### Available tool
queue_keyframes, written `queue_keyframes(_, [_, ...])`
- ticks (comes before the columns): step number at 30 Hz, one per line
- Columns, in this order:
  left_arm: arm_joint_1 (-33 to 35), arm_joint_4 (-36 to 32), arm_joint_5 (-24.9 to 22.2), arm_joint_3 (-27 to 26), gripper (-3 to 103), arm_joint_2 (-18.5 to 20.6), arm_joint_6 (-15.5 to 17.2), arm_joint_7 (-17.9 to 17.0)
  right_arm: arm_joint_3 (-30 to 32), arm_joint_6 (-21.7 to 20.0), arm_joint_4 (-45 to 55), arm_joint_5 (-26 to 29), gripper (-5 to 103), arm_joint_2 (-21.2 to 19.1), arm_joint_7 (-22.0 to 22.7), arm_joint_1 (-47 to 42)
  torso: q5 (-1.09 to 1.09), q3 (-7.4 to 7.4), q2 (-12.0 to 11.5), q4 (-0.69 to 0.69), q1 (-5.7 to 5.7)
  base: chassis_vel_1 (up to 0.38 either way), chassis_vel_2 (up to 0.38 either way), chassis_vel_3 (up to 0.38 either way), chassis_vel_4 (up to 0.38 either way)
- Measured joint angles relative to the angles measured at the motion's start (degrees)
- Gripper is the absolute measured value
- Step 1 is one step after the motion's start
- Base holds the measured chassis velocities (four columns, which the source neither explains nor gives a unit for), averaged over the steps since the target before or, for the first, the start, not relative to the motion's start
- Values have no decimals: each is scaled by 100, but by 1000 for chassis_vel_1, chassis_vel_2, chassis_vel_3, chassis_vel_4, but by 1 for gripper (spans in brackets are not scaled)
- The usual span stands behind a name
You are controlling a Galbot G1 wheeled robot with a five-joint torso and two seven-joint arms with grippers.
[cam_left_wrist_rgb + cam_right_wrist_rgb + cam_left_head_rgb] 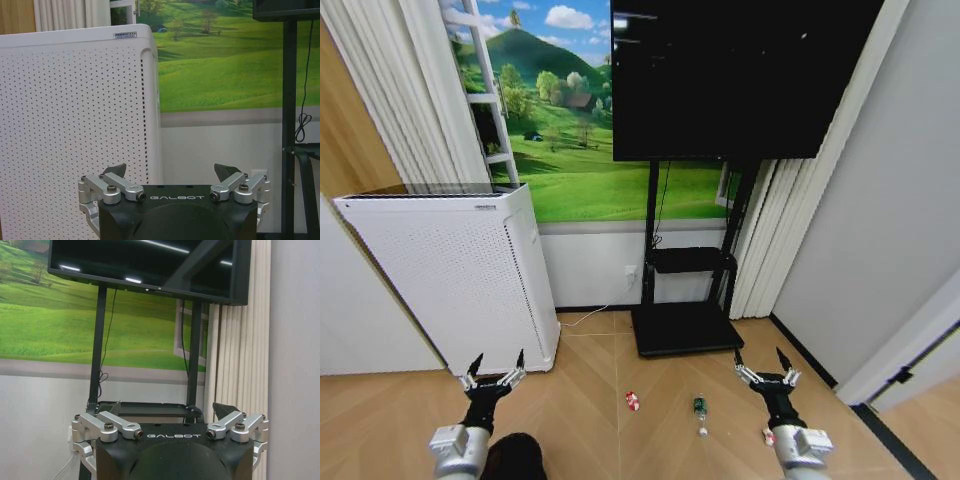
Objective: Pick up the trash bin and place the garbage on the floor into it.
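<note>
Garbage is lying untouched on the floor in front of the TV stand (685,325): a red-and-white piece (633,401), a green bottle (700,407) and another red-and-white piece (769,436) beside my right gripper (763,360). I am holding my left gripper (496,365) near the air purifier (460,275), both grippers spread wide and carrying nothing. Judging by this, I am only starting; the dark shape (515,458) at my left arm may be the trash bin, but I cannot tell.

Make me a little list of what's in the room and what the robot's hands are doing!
left gripper: open, raised over the floor by the air purifier
right gripper: open, raised over the floor
trash bin: at the picture's lower edge, by the left arm
garbage: red-white piece, green bottle, another red-white piece, all on the floor
behind: TV on stand
</note>
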Motion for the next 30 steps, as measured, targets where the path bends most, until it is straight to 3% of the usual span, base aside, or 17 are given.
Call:
queue_keyframes(7, [317, -47, 279, -53, 99, -157, -110, 74, -114, -185, 6, -133, 100, 56, 69, 53, 0, -102, -176, 4, -75, 0, 0, 0, 0])
queue_keyframes(19, [167, 35, 306, -10, 99, -263, -156, 87, -209, -220, -47, -184, 100, 60, 141, 65, -1, -193, -335, 1, -141, 0, 0, 0, 0])
queue_keyframes(30, [105, 262, 432, 151, 99, -437, -218, 109, -250, -95, -139, -113, 100, 145, 102, 161, 0, -410, -711, 2, -301, 0, 0, 0, 0])
